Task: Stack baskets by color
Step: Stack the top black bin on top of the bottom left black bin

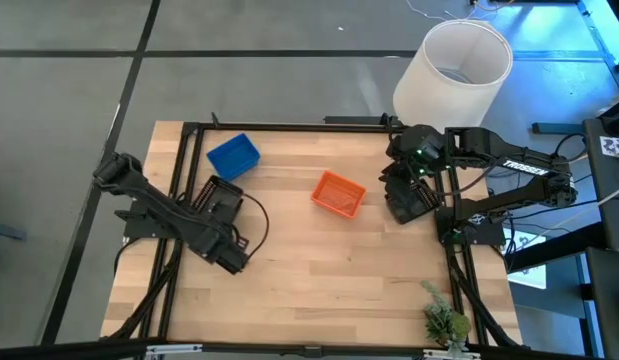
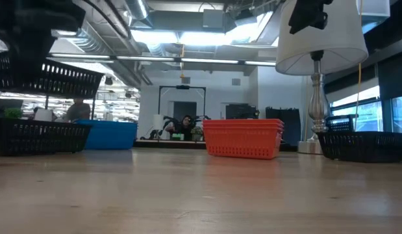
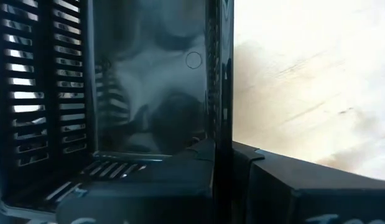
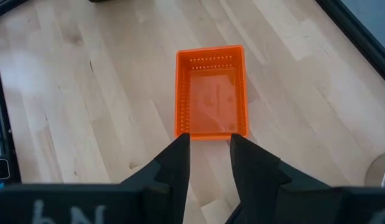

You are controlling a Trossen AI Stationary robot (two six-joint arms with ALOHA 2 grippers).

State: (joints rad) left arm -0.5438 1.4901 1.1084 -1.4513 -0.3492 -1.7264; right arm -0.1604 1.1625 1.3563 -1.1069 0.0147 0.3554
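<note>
My left gripper point(image 1: 232, 255) is shut on a black mesh basket point(image 2: 48, 78) that hangs in the air at the table's left; in the high view the arm mostly hides it. Below and beyond it, another black basket point(image 1: 217, 195) rests on the table. A blue basket point(image 1: 233, 156) sits at the far left, and an orange basket point(image 1: 338, 193) stands mid-table on its base. My right gripper point(image 4: 209, 155) hovers open above the table's right side, with the orange basket point(image 4: 211, 93) ahead of its fingers and nothing between them. A black basket point(image 1: 409, 200) lies under that arm. My left gripper pinches one side wall point(image 3: 221, 106) of the black basket, with one finger point(image 3: 136, 196) inside the basket and the other point(image 3: 304, 186) outside. The fingers come steeply from above. The basket is lifted clear of the table and tilted slightly.
A white lampshade point(image 1: 454, 70) on its stand rises beyond the table's far right corner. A small green plant point(image 1: 444, 322) sits at the near right corner. A black frame point(image 1: 289, 126) borders the table. Bare wood lies in the near middle point(image 1: 329, 280).
</note>
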